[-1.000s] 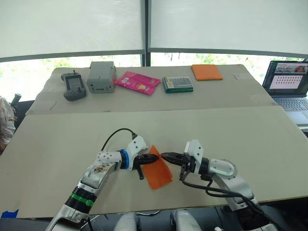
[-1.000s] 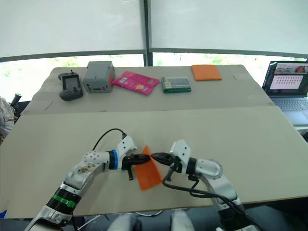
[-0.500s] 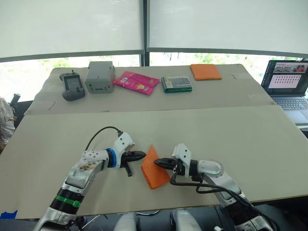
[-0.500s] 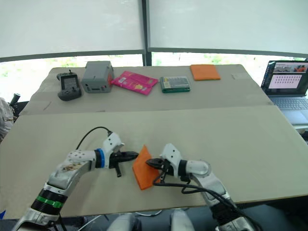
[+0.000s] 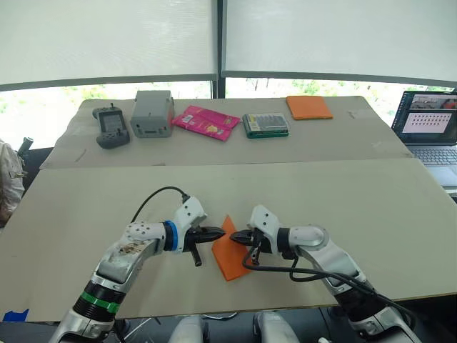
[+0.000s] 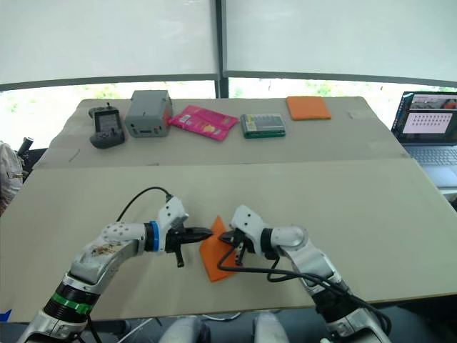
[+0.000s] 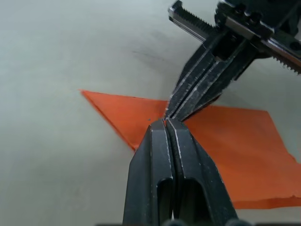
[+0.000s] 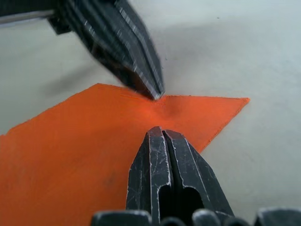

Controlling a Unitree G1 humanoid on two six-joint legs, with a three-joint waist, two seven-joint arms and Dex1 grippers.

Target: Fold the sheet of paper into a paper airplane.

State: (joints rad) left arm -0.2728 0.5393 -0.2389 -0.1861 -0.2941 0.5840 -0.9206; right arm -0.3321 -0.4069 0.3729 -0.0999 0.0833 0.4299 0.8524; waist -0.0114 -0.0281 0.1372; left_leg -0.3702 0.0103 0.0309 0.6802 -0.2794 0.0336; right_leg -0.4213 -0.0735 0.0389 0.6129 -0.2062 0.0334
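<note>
Orange sheet of paper (image 5: 230,250) lies flat on near counter (image 5: 371,214), wedge-shaped, w/ point toward far side. Left end effector (image 5: 220,233) & right end effector (image 5: 234,236) meet tip to tip over its far end, both w/ fingers pressed together, pinching nothing, tips at paper surface. Farther back: remote (image 5: 111,127), grey box (image 5: 151,113), pink packet (image 5: 208,122), orange pad (image 5: 308,107), laptop (image 5: 430,132) at right.

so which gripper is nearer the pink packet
Left. The left gripper sits by the paper's left edge, under the pink packet; the right gripper is just beyond it, further right.
</note>
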